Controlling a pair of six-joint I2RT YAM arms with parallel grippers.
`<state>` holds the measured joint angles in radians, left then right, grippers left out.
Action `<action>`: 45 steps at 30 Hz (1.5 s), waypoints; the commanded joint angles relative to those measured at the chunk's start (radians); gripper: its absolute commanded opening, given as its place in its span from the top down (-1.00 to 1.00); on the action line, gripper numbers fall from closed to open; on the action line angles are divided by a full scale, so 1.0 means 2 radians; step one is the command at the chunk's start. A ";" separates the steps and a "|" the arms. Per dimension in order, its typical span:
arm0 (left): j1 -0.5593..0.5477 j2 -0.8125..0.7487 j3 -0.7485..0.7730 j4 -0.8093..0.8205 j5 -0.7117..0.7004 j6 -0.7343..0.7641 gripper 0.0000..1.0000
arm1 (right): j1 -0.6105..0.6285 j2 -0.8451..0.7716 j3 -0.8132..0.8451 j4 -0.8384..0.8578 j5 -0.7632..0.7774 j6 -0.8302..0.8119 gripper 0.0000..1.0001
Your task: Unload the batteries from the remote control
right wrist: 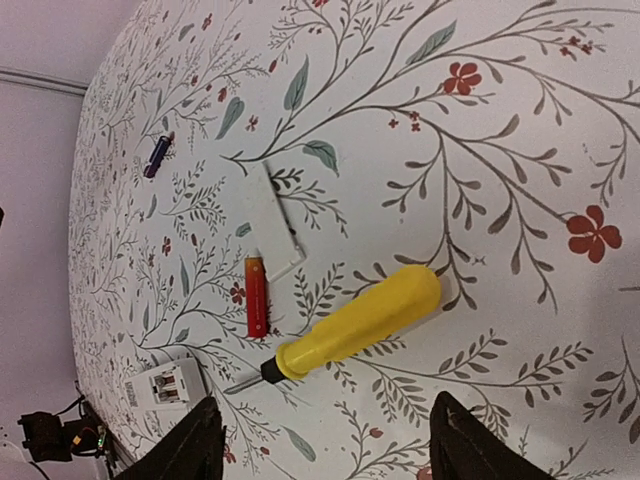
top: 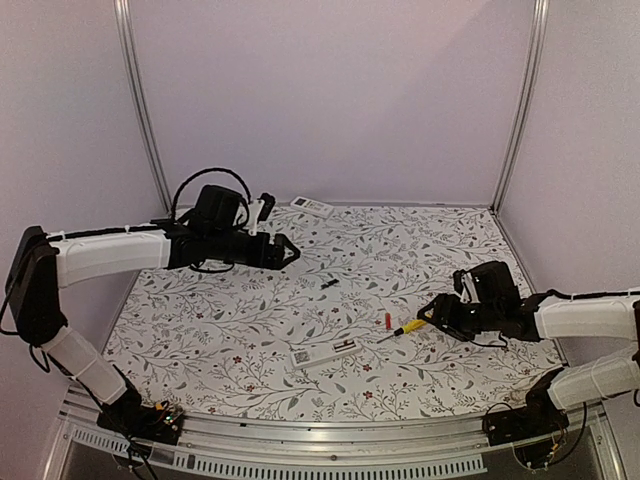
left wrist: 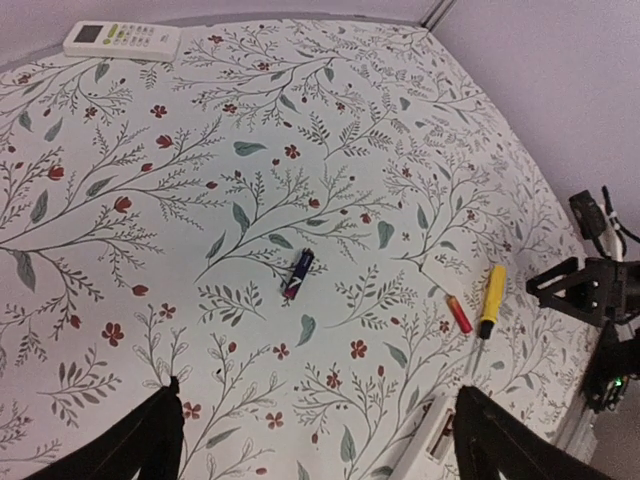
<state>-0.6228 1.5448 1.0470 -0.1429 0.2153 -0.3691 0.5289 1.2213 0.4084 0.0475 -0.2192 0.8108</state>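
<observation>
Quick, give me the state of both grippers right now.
Left gripper: open, holding nothing.
Right gripper: open, holding nothing; the yellow-handled screwdriver lies loose just ahead of its fingers.

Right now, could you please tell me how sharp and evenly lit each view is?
Top external view: soft, even light, no glare, but the dark battery is a mere speck. Left wrist view: the floral table sharp throughout, the left claw a dark silhouette. Right wrist view: the yellow screwdriver crisp with a faint shadow, the right claw dark and soft.
</observation>
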 commanded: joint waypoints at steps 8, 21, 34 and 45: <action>0.061 0.096 0.079 0.063 -0.028 -0.091 -0.88 | -0.001 -0.057 0.066 -0.089 0.132 -0.073 -0.98; 0.145 0.318 0.294 0.094 -0.016 -0.109 -0.80 | -0.001 0.122 0.228 0.015 0.083 -0.130 -0.98; 0.168 0.555 0.543 0.136 0.037 -0.220 -0.70 | -0.003 0.290 0.343 0.042 0.069 -0.134 -0.98; 0.171 0.643 0.592 0.261 0.061 -0.341 -0.63 | -0.015 0.414 0.459 0.042 0.045 -0.122 -0.95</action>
<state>-0.2871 2.7674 2.1777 0.2741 0.3058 -0.9405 0.5148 1.9583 1.2381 0.1196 -0.0921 0.5602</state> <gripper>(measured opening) 0.819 0.976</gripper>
